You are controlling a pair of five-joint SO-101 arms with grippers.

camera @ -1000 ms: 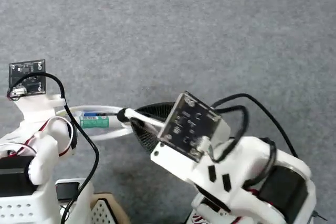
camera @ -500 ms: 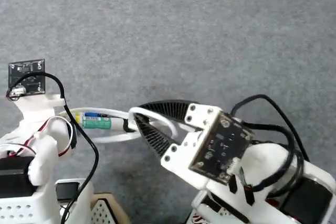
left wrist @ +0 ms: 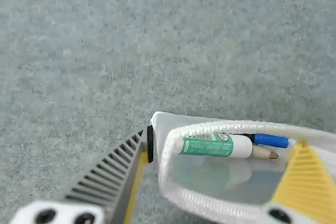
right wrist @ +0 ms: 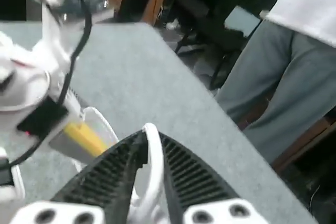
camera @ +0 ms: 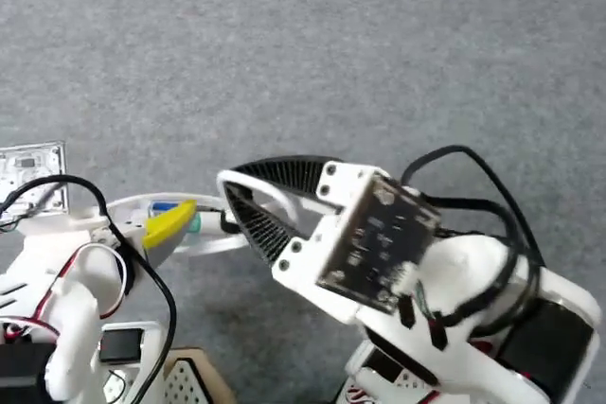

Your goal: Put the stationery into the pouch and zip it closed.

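1. I count one pouch (left wrist: pixel 236 126).
2. One glue stick (left wrist: pixel 207 145), as far as I can make out.
3. One pen (left wrist: pixel 270 140), blue.
4. One pencil (left wrist: pixel 264 153).
5. Two grippers on my feeds: the left gripper (left wrist: pixel 223 142) and the right gripper (camera: pixel 237 203).
6. One table (camera: pixel 379 63).

Mid-frame, in the foreground, the right gripper (right wrist: pixel 150 141) is pinching the white strap loop of the pouch (right wrist: pixel 153 169) between its black ribbed fingers (right wrist: pixel 191 174). Just behind, the left arm's yellow finger (right wrist: pixel 84 136) is hanging at the pouch's opening.
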